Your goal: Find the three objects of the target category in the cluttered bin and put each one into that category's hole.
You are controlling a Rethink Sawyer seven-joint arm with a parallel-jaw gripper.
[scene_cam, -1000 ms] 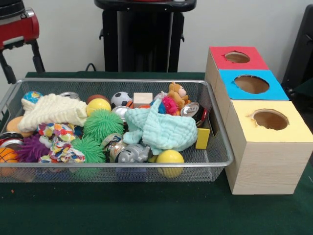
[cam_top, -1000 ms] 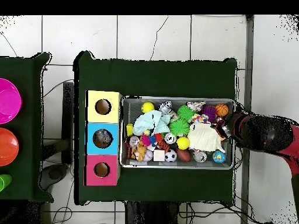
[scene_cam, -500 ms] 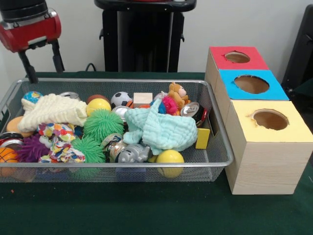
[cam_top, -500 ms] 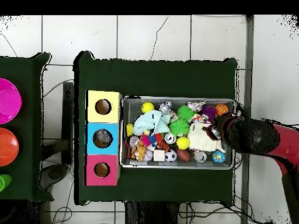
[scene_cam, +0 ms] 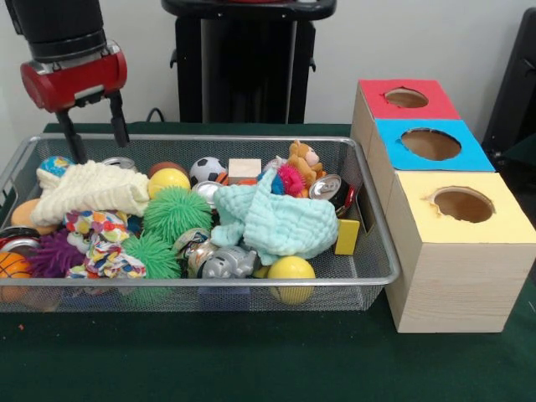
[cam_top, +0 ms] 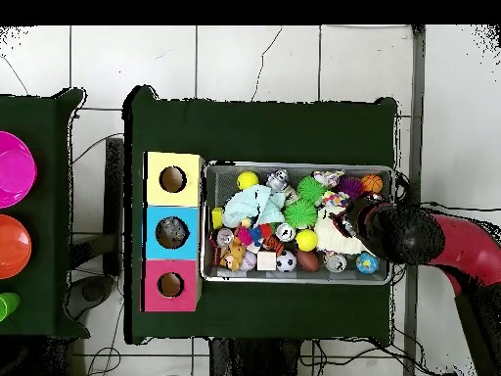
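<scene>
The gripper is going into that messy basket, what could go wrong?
The gripper hangs open above the cream cloth at one end of the wire basket. Coming down, it might snag that floppy cloth and drag the toys beside it. The mint cloth covers part of the pile, so wanted things may stay hidden. Round things like the yellow ball could roll away if bumped.

A plain pale wall (scene_cam: pixel 419 42) fills the upper part of the front view. In the overhead view the floor (cam_top: pixel 254 59) is large white tiles with dark grout lines, cables trailing across it, and a second green-covered table (cam_top: pixel 39 304) at the left edge carries pink and orange bowls.
</scene>
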